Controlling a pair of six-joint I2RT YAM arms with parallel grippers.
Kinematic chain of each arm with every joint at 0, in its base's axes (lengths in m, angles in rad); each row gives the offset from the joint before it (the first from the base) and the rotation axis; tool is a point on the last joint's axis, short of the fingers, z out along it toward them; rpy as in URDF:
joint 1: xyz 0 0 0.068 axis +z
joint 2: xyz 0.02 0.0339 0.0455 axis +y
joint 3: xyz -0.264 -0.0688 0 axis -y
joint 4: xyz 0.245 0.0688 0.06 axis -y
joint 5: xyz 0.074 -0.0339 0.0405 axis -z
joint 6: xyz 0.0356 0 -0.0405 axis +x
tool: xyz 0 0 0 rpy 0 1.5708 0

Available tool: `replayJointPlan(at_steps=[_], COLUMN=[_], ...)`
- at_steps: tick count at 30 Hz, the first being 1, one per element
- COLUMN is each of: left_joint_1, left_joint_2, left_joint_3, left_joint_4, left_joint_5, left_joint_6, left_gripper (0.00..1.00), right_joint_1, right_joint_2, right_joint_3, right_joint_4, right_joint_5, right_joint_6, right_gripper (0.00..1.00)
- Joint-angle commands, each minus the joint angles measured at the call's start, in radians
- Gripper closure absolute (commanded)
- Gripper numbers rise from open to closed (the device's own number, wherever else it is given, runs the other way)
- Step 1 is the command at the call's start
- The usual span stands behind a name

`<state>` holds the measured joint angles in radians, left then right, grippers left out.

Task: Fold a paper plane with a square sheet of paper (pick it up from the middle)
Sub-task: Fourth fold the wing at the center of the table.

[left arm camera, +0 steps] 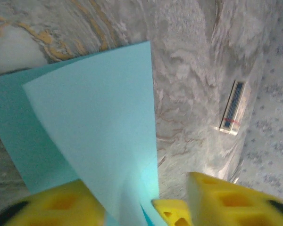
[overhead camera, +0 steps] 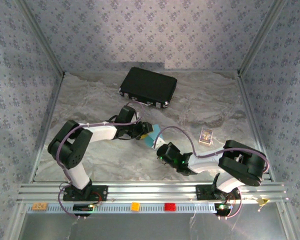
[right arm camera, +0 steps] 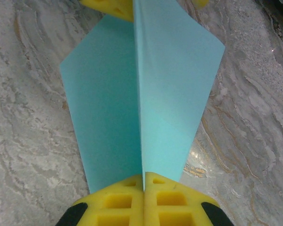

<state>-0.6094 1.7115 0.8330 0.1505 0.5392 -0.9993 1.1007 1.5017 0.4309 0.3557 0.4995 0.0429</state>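
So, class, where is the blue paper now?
In the top view the blue paper is mid-table between the left gripper and right gripper, in front of the black case; the right gripper pinches its fold.

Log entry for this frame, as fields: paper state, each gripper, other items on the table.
paper: light blue sheet, bent along a centre crease, held between the two arms over the table
right gripper: jaws shut on the crease at one end
left gripper: jaws either side of the opposite end; grip unclear
other items: black case and small card, both apart from the sheet
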Motion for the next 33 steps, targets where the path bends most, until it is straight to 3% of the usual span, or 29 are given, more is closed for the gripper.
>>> replayJointPlan(at_steps=[1, 5, 14, 22, 33], left_joint_1=[0.009, 0.021, 0.030, 0.029, 0.028], left_joint_2=[-0.075, -0.133, -0.162, -0.155, -0.146], left_joint_3=[-0.001, -0.024, -0.037, -0.034, -0.031], left_joint_4=[-0.050, -0.092, -0.112, -0.109, -0.109], left_joint_5=[-0.065, -0.133, -0.166, -0.156, -0.145], left_joint_6=[0.014, 0.024, 0.026, 0.025, 0.024], left_gripper=[0.43, 0.33, 0.32, 0.32, 0.34], right_joint_1=[-0.034, -0.081, -0.181, -0.237, -0.261], right_joint_2=[-0.002, -0.017, -0.012, 0.001, 0.020], right_joint_3=[0.016, -0.012, -0.020, -0.022, 0.013], right_joint_4=[-0.009, 0.061, 0.104, 0.105, 0.046], right_joint_5=[-0.061, -0.186, -0.458, -0.559, -0.595], right_joint_6=[0.068, 0.115, 0.185, 0.264, 0.313], right_gripper=[0.99, 0.99, 1.00, 1.00, 0.88])
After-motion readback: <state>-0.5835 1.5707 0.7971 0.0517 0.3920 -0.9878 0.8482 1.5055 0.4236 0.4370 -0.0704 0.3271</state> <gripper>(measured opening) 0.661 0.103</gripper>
